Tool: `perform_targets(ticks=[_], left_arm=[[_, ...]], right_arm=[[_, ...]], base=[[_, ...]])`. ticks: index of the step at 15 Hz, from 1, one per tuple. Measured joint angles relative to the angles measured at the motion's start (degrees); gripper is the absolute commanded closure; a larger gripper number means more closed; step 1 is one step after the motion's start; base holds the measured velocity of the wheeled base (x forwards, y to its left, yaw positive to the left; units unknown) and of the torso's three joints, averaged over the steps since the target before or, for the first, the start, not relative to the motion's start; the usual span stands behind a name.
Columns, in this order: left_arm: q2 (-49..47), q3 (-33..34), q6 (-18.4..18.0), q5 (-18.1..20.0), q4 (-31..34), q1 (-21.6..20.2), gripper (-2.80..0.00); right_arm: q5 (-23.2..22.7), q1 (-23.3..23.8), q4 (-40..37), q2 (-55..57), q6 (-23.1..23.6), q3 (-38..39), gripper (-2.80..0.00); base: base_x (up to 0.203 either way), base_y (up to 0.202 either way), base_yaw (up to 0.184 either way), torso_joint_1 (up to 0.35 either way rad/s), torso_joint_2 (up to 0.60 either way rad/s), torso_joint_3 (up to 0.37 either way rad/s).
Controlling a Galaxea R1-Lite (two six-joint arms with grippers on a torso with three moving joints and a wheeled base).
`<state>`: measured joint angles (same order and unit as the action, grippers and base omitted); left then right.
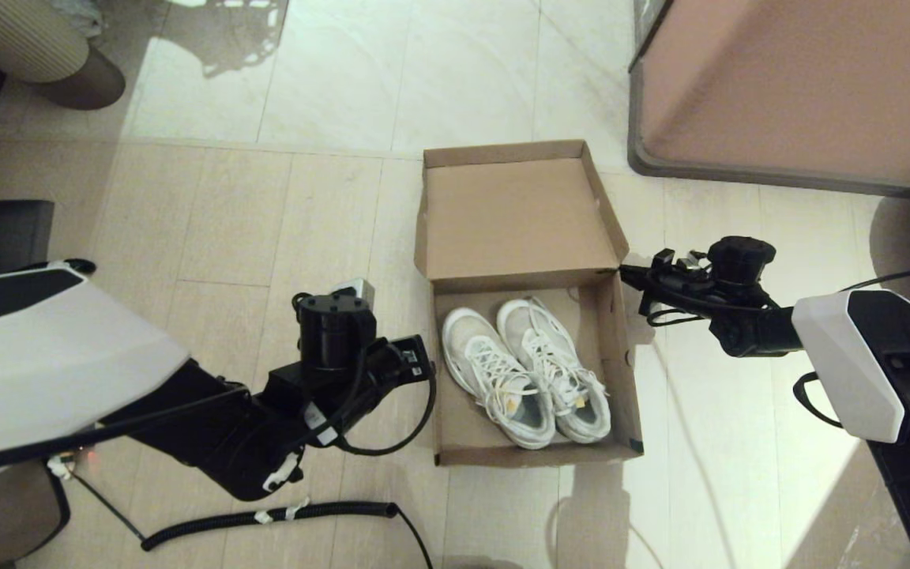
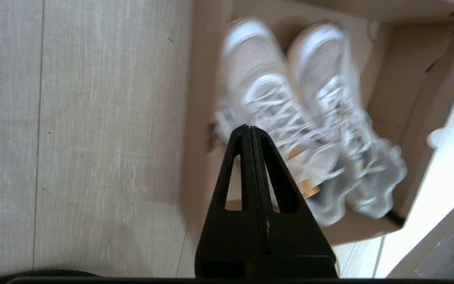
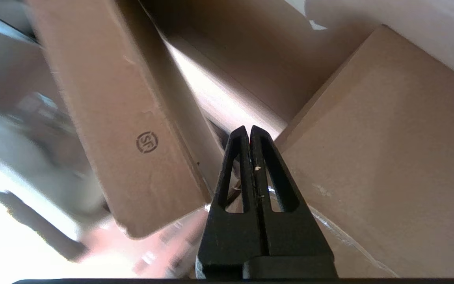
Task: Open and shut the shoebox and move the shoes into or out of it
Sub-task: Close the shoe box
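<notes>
The brown cardboard shoebox (image 1: 617,371) lies open on the floor, its flap lid (image 1: 514,217) folded back and leaning away. Both white lace-up shoes (image 1: 524,367) rest side by side inside, toes toward the lid; they also fill the left wrist view as shoes (image 2: 309,118). My left gripper (image 1: 423,356) (image 2: 249,128) hovers just outside the box's left wall, shut and empty. My right gripper (image 1: 627,273) (image 3: 249,128) is shut, its tip at the lid's right side flap (image 3: 132,118) near the hinge corner, holding nothing.
A large pinkish-brown cabinet (image 1: 802,87) stands at the back right, close behind the box. A coiled black cable (image 1: 281,518) trails on the floor by my left arm. A beige round seat (image 1: 36,55) sits at the far left. Pale tiled floor surrounds the box.
</notes>
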<state>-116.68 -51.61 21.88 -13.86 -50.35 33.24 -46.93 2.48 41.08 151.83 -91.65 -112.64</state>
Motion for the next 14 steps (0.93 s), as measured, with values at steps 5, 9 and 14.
perform_targets(ticks=[5,9,14], left_arm=[[0.3,0.1,0.0,0.1,0.0,0.0,0.0],[0.5,0.1,0.0,0.1,0.0,-0.1,0.0],[1.4,1.3,0.0,0.1,0.0,-0.3,0.0]], right_arm=[[-2.7,-0.2,-3.1,-2.0,3.8,2.3,0.0],[-3.3,-0.9,-4.6,-5.8,11.0,12.6,0.0],[5.0,-1.3,-6.1,-5.3,16.8,7.5,0.0]], base=[[0.0,0.0,0.0,0.0,0.0,0.0],[0.0,0.0,0.0,0.0,0.0,0.0],[0.0,0.0,0.0,0.0,0.0,0.0]])
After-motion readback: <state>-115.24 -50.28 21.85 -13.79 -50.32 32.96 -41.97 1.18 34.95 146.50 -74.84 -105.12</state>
